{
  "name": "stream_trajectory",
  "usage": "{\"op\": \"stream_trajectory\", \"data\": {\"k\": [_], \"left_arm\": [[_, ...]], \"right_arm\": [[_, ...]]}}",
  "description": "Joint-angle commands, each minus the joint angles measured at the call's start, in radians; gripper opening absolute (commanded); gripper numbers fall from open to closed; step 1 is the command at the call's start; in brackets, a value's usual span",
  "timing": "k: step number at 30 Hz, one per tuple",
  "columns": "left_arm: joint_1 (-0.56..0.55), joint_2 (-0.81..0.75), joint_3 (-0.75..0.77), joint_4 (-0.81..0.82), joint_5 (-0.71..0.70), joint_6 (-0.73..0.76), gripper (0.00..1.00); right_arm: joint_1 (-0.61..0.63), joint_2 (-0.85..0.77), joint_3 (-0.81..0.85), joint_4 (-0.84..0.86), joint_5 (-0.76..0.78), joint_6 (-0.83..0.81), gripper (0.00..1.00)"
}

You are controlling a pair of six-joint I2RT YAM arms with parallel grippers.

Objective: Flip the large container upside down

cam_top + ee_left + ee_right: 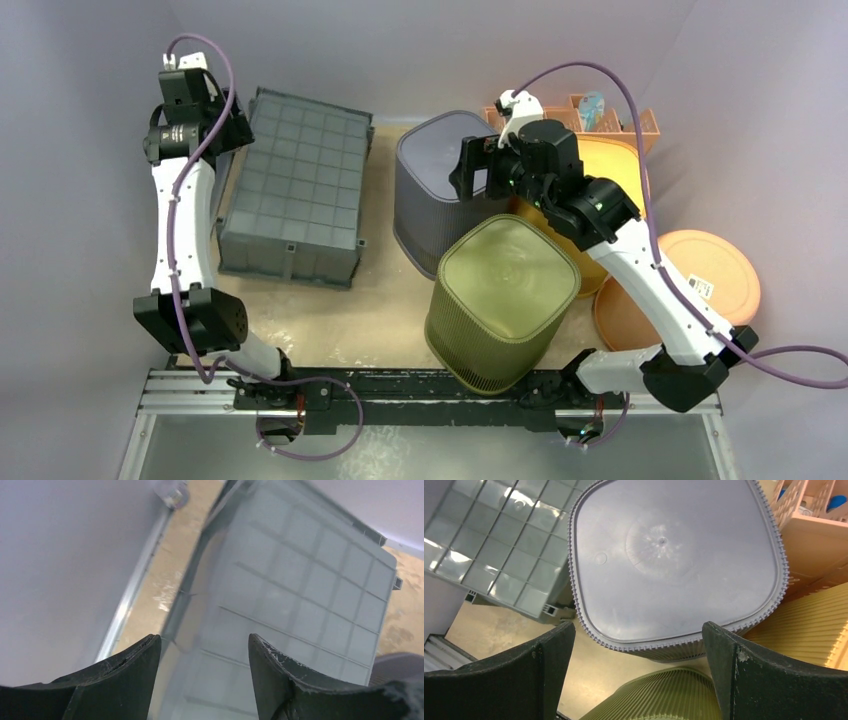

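Left gripper [203,639] fingers fill the bottom of the wrist view, spread apart and holding nothing; the big grey crate [300,580] lies just beyond them toward the right of the frame, gridded face up on the tabletop [330,320]; its long axis runs top to bottom in the overhead view; the left arm is nearer; the right gripper [638,627], also spread, hangs over a grey bin [674,555].

The grey crate [300,595] was blurred and cut off at the left wrist view's lower edge. The right arm [640,268] hid most of the yellow container [615,165]. Orange basket [645,122] contents were partly visible.
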Motion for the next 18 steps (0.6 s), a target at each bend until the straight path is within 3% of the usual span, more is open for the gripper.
{"op": "stream_trajectory", "data": {"k": [1, 9, 13, 16, 18], "left_arm": [[-0.018, -0.051, 0.101, -0.117, -0.219, 0.055, 0.64], [-0.027, -0.187, 0.054, -0.033, -0.275, 0.000, 0.66], [-0.026, -0.294, -0.063, 0.124, -0.089, -0.097, 0.67], [-0.029, -0.303, -0.074, 0.159, 0.166, -0.170, 0.68], [-0.084, -0.338, -0.131, 0.223, 0.201, -0.255, 0.68]], "right_arm": [[-0.004, -0.003, 0.079, -0.010, 0.098, -0.009, 1.00], [-0.005, -0.049, 0.103, -0.018, 0.257, 0.019, 1.00], [-0.005, -0.114, 0.049, 0.048, 0.307, 0.027, 1.00], [-0.005, -0.156, 0.022, 0.088, 0.348, 0.025, 1.00], [-0.004, -0.174, 0.017, 0.098, 0.381, 0.008, 1.00]]}}
